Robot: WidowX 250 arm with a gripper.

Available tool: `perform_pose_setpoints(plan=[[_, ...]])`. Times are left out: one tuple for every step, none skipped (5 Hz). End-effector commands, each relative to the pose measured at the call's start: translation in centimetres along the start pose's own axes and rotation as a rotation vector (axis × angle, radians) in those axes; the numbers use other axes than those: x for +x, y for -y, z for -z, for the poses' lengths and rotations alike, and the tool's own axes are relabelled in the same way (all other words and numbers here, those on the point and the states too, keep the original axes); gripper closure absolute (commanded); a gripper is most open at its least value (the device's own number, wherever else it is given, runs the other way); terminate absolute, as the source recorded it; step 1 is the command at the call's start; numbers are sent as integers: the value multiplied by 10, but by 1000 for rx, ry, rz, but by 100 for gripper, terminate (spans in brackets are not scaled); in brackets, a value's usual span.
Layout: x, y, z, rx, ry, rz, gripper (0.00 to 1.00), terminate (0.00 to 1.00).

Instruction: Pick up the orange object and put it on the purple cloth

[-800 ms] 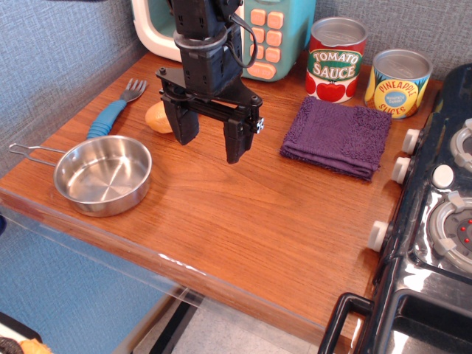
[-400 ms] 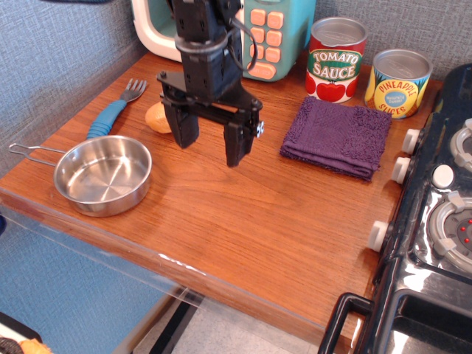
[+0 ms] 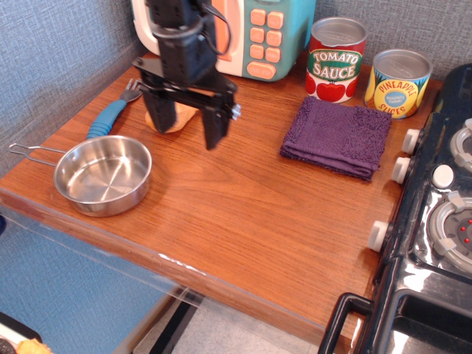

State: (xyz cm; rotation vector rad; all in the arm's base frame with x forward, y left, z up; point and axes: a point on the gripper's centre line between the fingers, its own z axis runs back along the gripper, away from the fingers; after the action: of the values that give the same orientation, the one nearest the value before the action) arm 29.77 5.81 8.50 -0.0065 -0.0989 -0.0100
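The orange object, a tan-orange toy drumstick point(image 3: 179, 118), lies on the wooden counter at the back left, partly hidden behind my left finger. My black gripper point(image 3: 186, 127) is open, its two fingers spread wide, with the drumstick showing between them. The fingertips hang well above the counter. The purple cloth point(image 3: 337, 136), a folded dark purple towel, lies flat on the right side of the counter, well to the right of my gripper.
A steel pan point(image 3: 102, 175) sits front left. A blue-handled fork point(image 3: 110, 112) lies left of the drumstick. A toy microwave point(image 3: 265, 33) stands behind. A tomato sauce can point(image 3: 335, 59) and pineapple can point(image 3: 398, 82) stand behind the cloth. A toy stove point(image 3: 435, 221) fills the right edge.
My gripper has moved left and back, from the counter's middle to over the drumstick, staying open. The drumstick and cloth have not moved.
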Motion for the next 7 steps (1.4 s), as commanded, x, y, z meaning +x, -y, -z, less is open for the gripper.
perform_pose_setpoints(plan=[[6,-78,-16,47,76,-208,0,0],[16,-112,1,87,60,-329,0,0],[24,-131,18,122,65,-424,0,0],[31,-141,26,150,49,-457,0,0],[39,-149,30,181,27,-479,0,0],[41,-155,37,197,1,-495,0,0],[53,-143,24,157,47,-468,0,0]])
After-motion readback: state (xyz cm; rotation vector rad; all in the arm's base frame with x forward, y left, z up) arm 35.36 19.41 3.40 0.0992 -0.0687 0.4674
